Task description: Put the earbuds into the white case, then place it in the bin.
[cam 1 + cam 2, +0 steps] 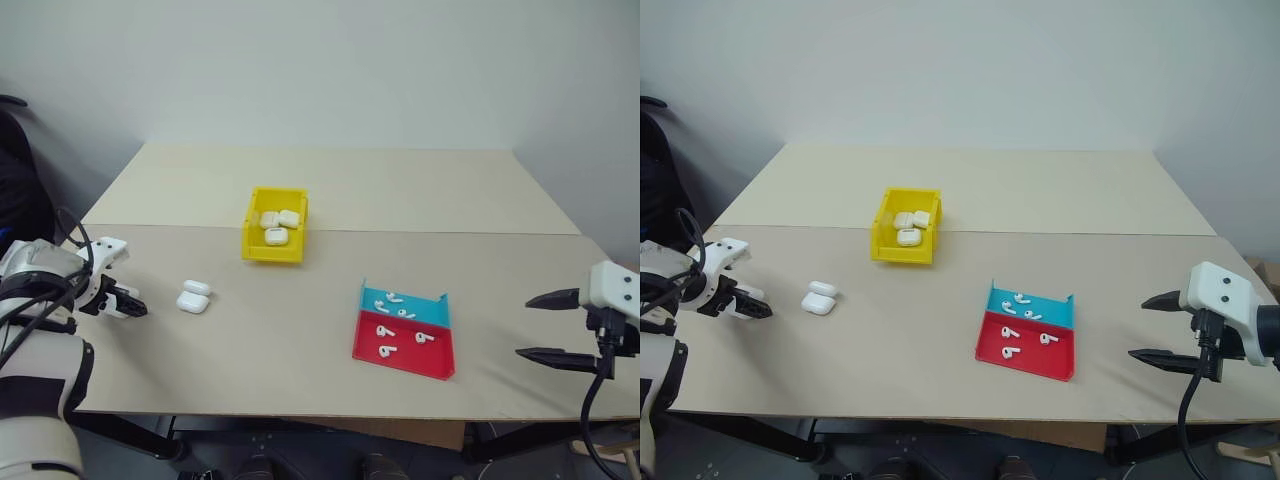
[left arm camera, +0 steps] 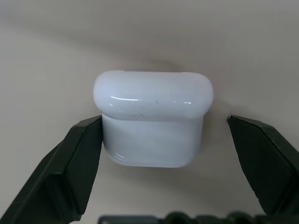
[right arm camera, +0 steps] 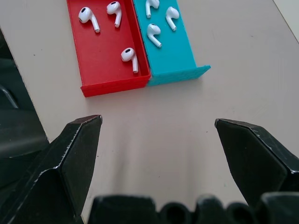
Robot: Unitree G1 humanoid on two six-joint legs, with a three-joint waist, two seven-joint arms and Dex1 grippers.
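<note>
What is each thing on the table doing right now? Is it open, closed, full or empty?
White case: lid closed, lying on the table, not gripped.
Yellow bin: holds three white cases.
Red and blue tray: three earbuds in the red half, three in the blue.
Left gripper: open, fingers either side of the white case.
Right gripper: open, holding nothing.

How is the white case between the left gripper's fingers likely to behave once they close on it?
The white case looks glossy, with rounded edges, so it may slip between the left gripper fingers if squeezed off-centre. It seems a rigid shell, unlikely to deform. Small and probably light, it could skid on the smooth table if one finger touches first.
</note>
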